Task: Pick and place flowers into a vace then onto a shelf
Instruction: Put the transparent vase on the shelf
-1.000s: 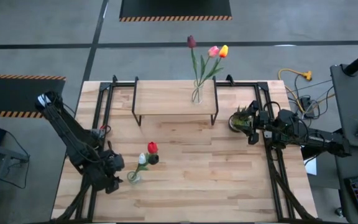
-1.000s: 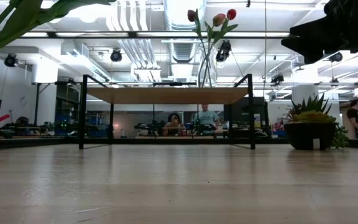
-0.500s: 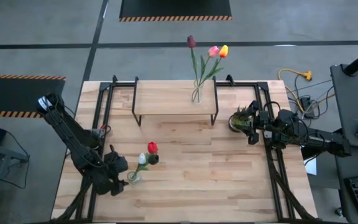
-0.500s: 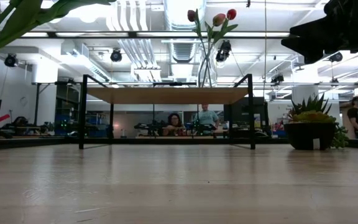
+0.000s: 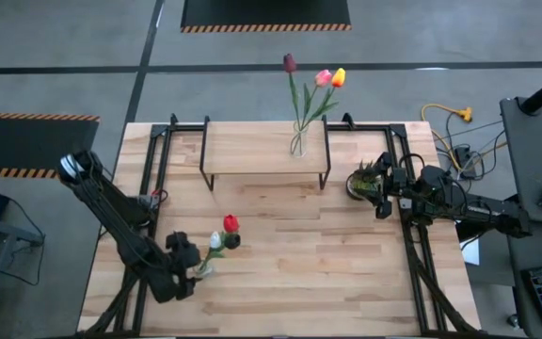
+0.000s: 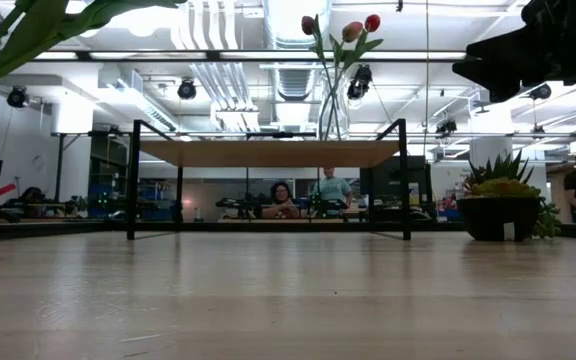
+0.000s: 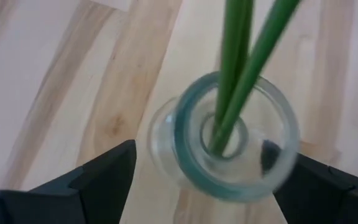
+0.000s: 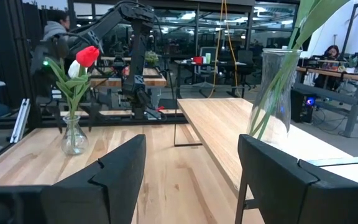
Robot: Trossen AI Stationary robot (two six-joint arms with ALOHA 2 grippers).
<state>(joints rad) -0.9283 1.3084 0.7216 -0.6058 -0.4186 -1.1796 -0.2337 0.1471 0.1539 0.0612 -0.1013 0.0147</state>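
A small round glass vase (image 5: 202, 267) stands on the table near its left near corner and holds red, white and dark tulips (image 5: 226, 232). My left gripper (image 5: 184, 261) is open beside it; in the left wrist view its two fingers stand on either side of the vase (image 7: 229, 146), seen from above with green stems in its mouth. A tall glass vase (image 5: 297, 143) with maroon, pink and orange-yellow tulips stands on the shelf (image 5: 252, 149). My right gripper (image 5: 381, 195) waits open at the table's right side. My left gripper comes down at the small vase from above with one finger (image 7: 98, 180) on each side of its round body (image 7: 163, 149). The vase stands upright on the table. Whether either finger touches the glass I cannot tell.
A spiky green potted plant (image 5: 363, 181) sits right beside my right gripper. The shelf's black legs (image 6: 133, 180) stand on the far half of the table. Black frame rails (image 5: 153, 160) run along both table sides. People sit in the room beyond (image 6: 281, 197).
My left gripper has moved toward the table's near edge and right, closing in on the small vase until its fingers stand around it. The vase and its tulips have stayed where they were.
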